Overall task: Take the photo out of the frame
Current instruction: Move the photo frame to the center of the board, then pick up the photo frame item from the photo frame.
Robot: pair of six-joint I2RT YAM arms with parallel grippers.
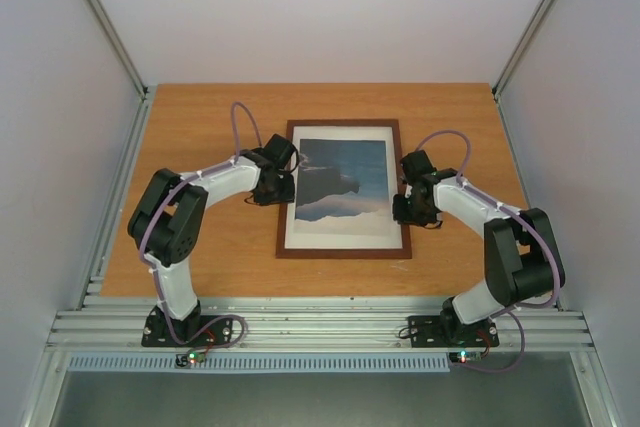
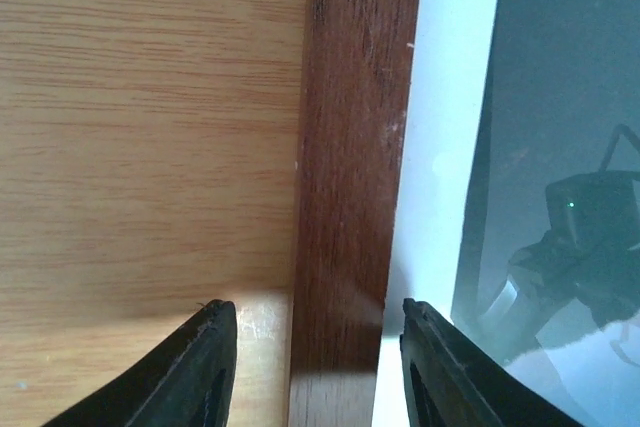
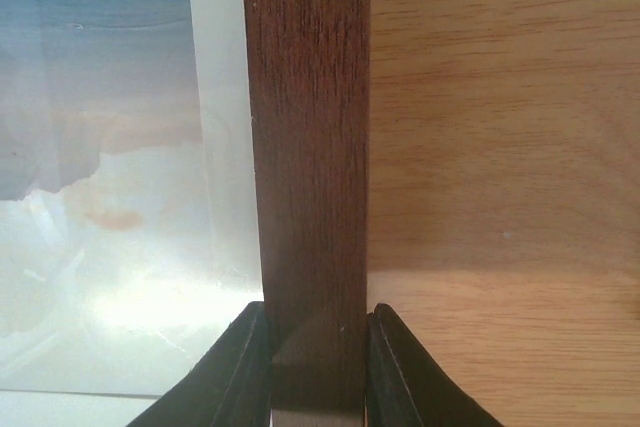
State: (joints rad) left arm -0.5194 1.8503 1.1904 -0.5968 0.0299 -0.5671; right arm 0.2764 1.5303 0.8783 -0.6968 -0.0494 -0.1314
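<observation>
Your right gripper (image 3: 315, 321) pinched the frame (image 3: 305, 127) by the rail between its tips, with table (image 3: 500, 147) showing outward. Your left gripper (image 2: 315, 313) straddled the opposite rail, spread, with gaps either side.

Mountain photo (image 1: 343, 179) flat inside brown frame (image 1: 343, 253)

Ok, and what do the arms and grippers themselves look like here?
The left arm and right arm have white links with black joints and black bases. A mauve cable loops along each. The left gripper and right gripper have black, tapered fingers.
</observation>
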